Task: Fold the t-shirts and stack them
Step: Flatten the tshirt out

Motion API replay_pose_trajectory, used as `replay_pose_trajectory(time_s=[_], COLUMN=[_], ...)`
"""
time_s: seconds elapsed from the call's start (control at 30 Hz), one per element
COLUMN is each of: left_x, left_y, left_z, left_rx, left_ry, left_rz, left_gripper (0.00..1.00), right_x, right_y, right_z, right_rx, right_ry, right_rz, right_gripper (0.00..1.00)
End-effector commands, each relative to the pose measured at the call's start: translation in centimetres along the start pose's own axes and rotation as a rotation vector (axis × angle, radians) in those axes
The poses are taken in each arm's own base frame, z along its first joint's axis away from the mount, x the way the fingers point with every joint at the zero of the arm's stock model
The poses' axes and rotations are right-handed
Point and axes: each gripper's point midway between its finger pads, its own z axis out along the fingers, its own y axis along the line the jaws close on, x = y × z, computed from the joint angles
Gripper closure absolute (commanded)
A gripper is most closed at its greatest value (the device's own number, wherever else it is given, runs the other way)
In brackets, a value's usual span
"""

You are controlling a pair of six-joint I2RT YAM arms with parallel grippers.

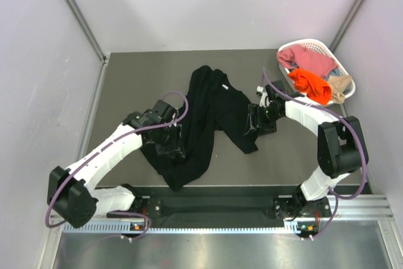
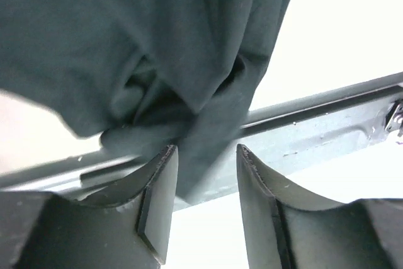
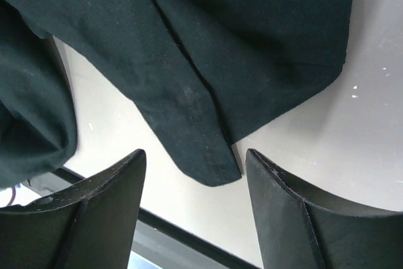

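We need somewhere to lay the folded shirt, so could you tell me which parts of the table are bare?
The table is bare between the left wall and the black shirt, and near right, between shirt and right arm. The middle is crowded with the shirt, left gripper and right gripper; the basket fills the far right corner.

The black t-shirt (image 1: 208, 118) sprawls across the middle of the table (image 1: 132, 80), barring any straight pass there. Bare tabletop lies open along the left side and the back. The white basket (image 1: 306, 43) blocks the far right corner.
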Motion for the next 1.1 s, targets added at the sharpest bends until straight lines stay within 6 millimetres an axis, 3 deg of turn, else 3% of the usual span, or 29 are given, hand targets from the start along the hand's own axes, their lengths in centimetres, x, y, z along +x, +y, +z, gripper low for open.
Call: replay_pose_trajectory(time_s=[0.0, 0.1, 0.33, 0.47, 0.53, 0.6, 0.8, 1.03, 1.07], left_x=[-1.5, -2.4, -1.8, -2.3, -3.1, -3.8, -6.3, -11.3, -13.5], left_y=[-0.2, -0.5, 0.2, 0.2, 0.4, 0.5, -0.2, 6.8, 6.6], left_z=[-3.4, -3.3, -1.5, -1.6, -1.3, -0.6, 4.6, 11.1, 11.1], left_rx=[-0.026, -0.032, -0.091, -0.095, -0.111, -0.120, -0.085, -0.280, -0.270], left_ry=[-0.103, -0.119, -0.023, -0.046, -0.079, -0.096, -0.005, 0.053, 0.025], left_rz=[-0.027, -0.023, -0.041, -0.048, -0.036, -0.034, -0.089, -0.133, -0.128], left_gripper=[0.52, 0.51, 0.52, 0.56, 0.57, 0.58, 0.69, 0.73, 0.75], right_x=[-1.1, -1.3, -2.6, -5.7, -7.7, -8.4, -9.3, -7.9, -7.8], right_y=[0.4, 0.9, 3.4, 3.9, 4.5, 4.3, 4.4, 4.1, 4.2], right_z=[0.0, 0.3, 1.6, 3.9, 4.0, 4.5, 3.8, 2.0, 1.4], right_rx=[-0.030, -0.027, -0.058, -0.049, -0.053, -0.034, -0.017, 0.006, 0.005], right_ry=[-0.031, -0.017, -0.024, -0.047, -0.084, -0.093, -0.107, -0.109, -0.118], right_rz=[-0.024, -0.058, -0.095, -0.078, -0.069, -0.056, -0.068, -0.077, -0.082], right_gripper=[0.35, 0.35, 0.30, 0.32, 0.33, 0.34, 0.35, 0.34, 0.34])
